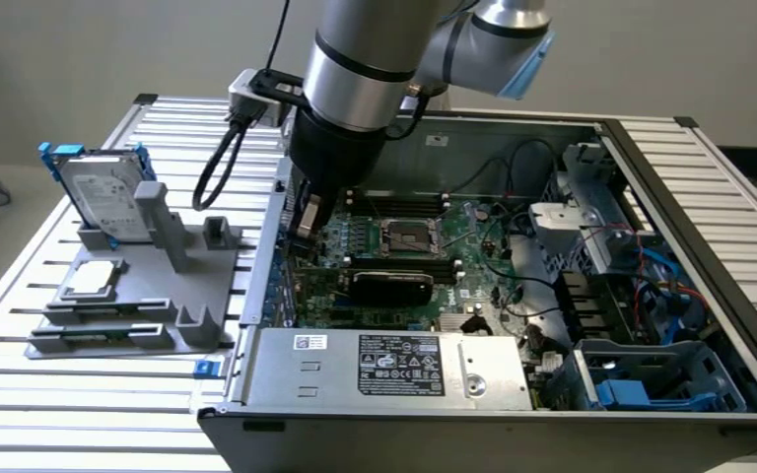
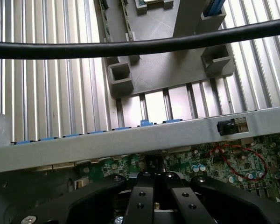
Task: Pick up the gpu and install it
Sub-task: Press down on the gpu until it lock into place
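Slatted tabletop (image 1: 36, 384): gpu (image 1: 392, 286) seen seated in case (image 1: 511, 434) at 6 o'clock of CPU socket (image 1: 408, 235); gripper (image 2: 154, 182) fingers closed, nothing held

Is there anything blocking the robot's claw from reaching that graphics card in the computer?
Nothing visible does. The shut gripper hangs inside the open case, close to its wall on the exterior view's left. The gpu sits on the motherboard just beside it, with no cable or part between them.
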### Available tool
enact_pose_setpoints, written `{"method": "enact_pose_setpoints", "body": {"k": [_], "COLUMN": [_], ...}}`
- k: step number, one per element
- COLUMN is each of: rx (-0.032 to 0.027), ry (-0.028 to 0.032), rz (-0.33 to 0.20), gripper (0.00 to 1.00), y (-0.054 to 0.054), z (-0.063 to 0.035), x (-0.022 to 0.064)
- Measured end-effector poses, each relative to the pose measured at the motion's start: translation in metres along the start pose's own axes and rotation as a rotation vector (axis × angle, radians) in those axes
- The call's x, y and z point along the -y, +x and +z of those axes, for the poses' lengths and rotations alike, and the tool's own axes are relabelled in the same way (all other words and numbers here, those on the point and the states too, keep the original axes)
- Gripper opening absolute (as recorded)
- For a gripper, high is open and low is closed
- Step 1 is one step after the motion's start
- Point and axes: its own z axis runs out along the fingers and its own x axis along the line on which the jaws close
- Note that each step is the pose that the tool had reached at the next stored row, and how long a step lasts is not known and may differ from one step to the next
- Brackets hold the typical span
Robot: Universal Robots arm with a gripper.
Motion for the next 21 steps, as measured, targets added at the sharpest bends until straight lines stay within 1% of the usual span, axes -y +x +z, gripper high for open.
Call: {"method": "enact_pose_setpoints", "body": {"k": [1,2,5,7,9,13,16,18,19,20,21], "rx": [-0.0005,-0.0003,0.0014,0.0025,0.0019,-0.0038,-0.0031,-0.0011,-0.001,-0.0028,-0.0029], "ry": [-0.0028,-0.0044,-0.0063,-0.0067,-0.0068,-0.0061,-0.0058,-0.0054,-0.0055,-0.0058,-0.0058], "rz": [0.002,0.004,0.011,0.015,0.02,0.029,0.031,0.031,0.032,0.032,0.032], "gripper": [0.11,0.11,0.11,0.11,0.11,0.11,0.11,0.11,0.11,0.11,0.11], "y": [0.0001,0.0001,0.0001,0.0001,0.0001,0.0,0.0,-0.0002,-0.0003,-0.0003,-0.0002], "z": [-0.0002,-0.0003,-0.0002,-0.0001,0.0007,0.0024,0.0024,0.0007,-0.0005,-0.0024,-0.0036], "x": [0.0,-0.0002,-0.0003,-0.0003,-0.0001,0.0004,0.0003,0.0003,0.0005,0.0008,0.0013]}}
